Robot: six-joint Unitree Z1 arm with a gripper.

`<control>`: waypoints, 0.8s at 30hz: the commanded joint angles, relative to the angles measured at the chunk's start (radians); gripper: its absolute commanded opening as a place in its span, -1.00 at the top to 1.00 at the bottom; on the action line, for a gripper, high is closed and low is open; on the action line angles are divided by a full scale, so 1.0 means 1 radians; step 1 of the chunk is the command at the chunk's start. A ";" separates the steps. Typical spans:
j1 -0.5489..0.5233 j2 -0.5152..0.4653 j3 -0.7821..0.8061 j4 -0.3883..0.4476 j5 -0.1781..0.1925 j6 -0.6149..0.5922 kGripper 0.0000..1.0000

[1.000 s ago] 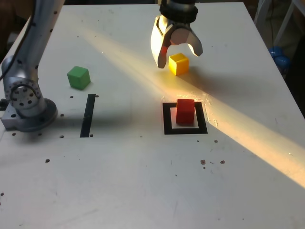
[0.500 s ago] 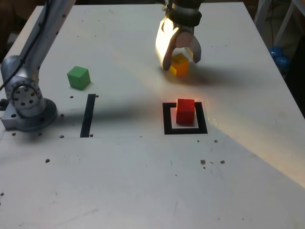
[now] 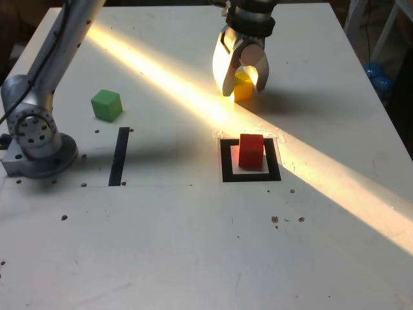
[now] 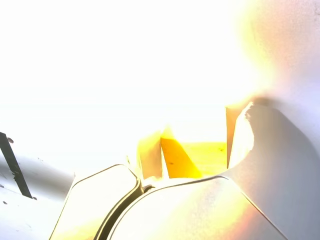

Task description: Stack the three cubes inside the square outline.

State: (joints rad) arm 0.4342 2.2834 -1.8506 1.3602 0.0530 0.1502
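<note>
Gripper, jaws drawn narrow around the yellow cube at the table's far side; firm contact cannot be confirmed. Red cube sits inside the square outline; green cube lies far left. Cubes look light, rigid, smooth: grip opposite flat faces.

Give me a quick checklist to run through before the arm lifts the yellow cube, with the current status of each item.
1. Yellow cube sits between the fingers of the gripper: ok.
2. Jaws firmly closed on the cube: cannot tell; they flank it closely, but contact is not clear, and the wrist view is washed out by glare.
3. Red cube is inside the square outline, ready to be stacked on: ok.
4. Top of the red cube is free: ok.
5. Path from the yellow cube to the outline holds no other object: ok.
6. Green cube is away from the route, towards the exterior view's left: ok.
</note>
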 commanded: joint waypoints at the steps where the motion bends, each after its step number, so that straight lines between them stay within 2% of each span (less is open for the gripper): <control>1: -0.003 0.005 -0.003 0.003 -0.001 0.002 0.36; 6: -0.016 -0.015 0.003 0.010 0.008 0.002 0.36; 11: -0.065 -0.077 0.018 0.031 0.021 0.004 0.36; 16: -0.161 -0.148 0.037 0.067 0.017 -0.004 0.36; 24: -0.336 -0.209 0.061 0.099 -0.012 -0.057 0.36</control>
State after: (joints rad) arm 0.1066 2.0804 -1.7924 1.4568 0.0432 0.0970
